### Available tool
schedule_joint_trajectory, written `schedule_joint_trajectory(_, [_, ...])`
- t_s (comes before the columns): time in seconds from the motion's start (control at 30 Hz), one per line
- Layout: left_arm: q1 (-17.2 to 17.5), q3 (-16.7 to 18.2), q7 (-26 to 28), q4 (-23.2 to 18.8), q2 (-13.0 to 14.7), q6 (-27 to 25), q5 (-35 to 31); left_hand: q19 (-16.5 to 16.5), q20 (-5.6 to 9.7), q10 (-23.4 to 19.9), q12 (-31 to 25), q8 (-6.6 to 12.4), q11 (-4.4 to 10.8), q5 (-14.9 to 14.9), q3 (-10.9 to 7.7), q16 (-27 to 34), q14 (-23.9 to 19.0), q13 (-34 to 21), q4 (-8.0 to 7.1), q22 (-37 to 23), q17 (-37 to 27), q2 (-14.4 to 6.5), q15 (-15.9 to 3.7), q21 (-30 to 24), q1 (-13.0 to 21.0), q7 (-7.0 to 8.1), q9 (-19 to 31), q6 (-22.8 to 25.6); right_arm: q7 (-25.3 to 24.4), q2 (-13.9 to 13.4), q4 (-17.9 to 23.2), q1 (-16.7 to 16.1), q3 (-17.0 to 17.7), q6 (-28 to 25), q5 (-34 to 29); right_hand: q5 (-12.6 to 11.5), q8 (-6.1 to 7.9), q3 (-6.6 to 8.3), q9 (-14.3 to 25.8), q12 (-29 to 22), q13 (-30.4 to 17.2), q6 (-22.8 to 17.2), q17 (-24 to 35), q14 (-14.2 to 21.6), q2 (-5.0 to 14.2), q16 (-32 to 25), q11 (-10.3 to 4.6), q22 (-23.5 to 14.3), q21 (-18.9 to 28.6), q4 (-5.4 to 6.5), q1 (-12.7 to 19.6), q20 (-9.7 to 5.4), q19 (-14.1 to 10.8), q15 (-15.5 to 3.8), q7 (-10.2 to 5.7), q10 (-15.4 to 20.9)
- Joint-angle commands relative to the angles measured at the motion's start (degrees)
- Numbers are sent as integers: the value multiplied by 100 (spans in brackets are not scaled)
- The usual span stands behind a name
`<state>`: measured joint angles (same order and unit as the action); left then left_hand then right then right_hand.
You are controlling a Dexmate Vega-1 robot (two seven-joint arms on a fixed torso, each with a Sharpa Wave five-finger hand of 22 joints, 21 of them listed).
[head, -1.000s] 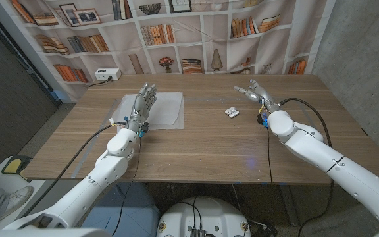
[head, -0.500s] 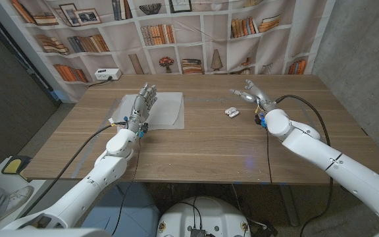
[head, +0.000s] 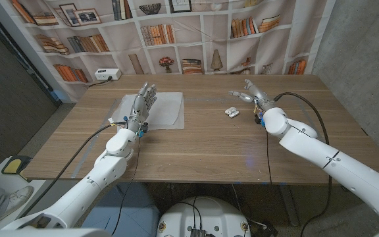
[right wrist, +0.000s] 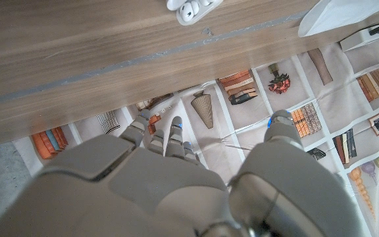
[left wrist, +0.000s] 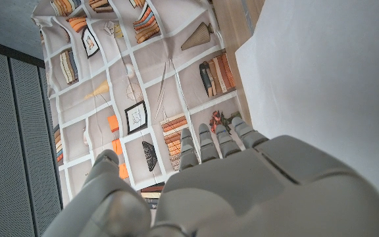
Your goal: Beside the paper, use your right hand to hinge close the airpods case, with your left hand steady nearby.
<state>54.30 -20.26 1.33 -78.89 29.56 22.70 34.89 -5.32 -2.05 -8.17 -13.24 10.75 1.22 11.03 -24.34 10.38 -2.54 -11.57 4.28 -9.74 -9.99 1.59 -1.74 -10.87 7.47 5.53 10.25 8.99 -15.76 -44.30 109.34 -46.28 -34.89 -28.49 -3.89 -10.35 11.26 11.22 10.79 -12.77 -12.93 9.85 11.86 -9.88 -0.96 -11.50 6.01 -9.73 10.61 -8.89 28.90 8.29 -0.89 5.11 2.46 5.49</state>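
1. The airpods case (head: 231, 112), lid open, is sitting on the table (head: 202, 145) well right of the paper (head: 166, 108).
2. The right hand (head: 250, 92), fingers apart and holding nothing, is hovering just beyond the case; a glancing push risks skidding it rather than hinging it.
3. The left hand (head: 143, 105), fingers spread and empty, is standing over the paper and could drag it.

Bare table (head: 209, 141) surrounds the open airpods case (head: 231, 112), with the right hand (head: 251, 92) just beyond it.
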Motion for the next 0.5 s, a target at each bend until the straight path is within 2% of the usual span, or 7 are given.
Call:
schedule_joint_trajectory(0.03, [11, 18, 21, 13, -9, 22, 2, 25, 13, 14, 27, -37, -21, -1, 0, -9, 18, -20, 28, -30, -28, -61, 2, -7, -2, 8, 15, -52, 116, 71, 84, 199, -280, -576, -460, 0, 12, -12, 24, -84, -41, 43, 16, -10, 5, -72, -39, -17, 39, 56, 39, 7, -10, -12, -44, 117])
schedule_joint_trajectory(0.27, [11, 25, 18, 13, -1, 26, 1, 28, 17, 16, 29, -35, -34, -1, 1, -1, 19, -21, 38, -30, -27, -66, 0, -8, -1, 10, 15, -71, 109, 135, 75, 239, -332, -730, -560, 1, 16, -22, 24, -125, -59, 43, 17, 45, -4, -99, -24, -16, 50, 68, 30, 31, -45, 5, -33, 230])
schedule_joint_trajectory(0.37, [-2, 23, 7, 28, -10, 27, 11, 31, 15, 13, 28, -35, -30, -1, 1, 1, 17, -21, 41, -30, -27, -67, -1, -8, -1, 7, 15, -77, 132, 148, 88, 292, -399, -866, -649, 1, 18, -29, 25, -178, -73, 45, 16, 128, -9, -134, 66, -15, 67, 75, 26, 51, -100, 43, -37, 380])
schedule_joint_trajectory(0.5, [-24, 9, -13, 54, -27, 32, 11, 31, 14, 11, 28, -32, -25, -1, 2, 5, 15, -21, 45, -30, -27, -70, 1, -8, -1, 7, 15, -83, 102, 176, 86, 290, -421, -906, -696, 0, 14, -32, 25, -227, -86, 65, 14, 197, -12, -160, 66, -14, 80, 79, 30, 53, -158, 53, -33, 527])
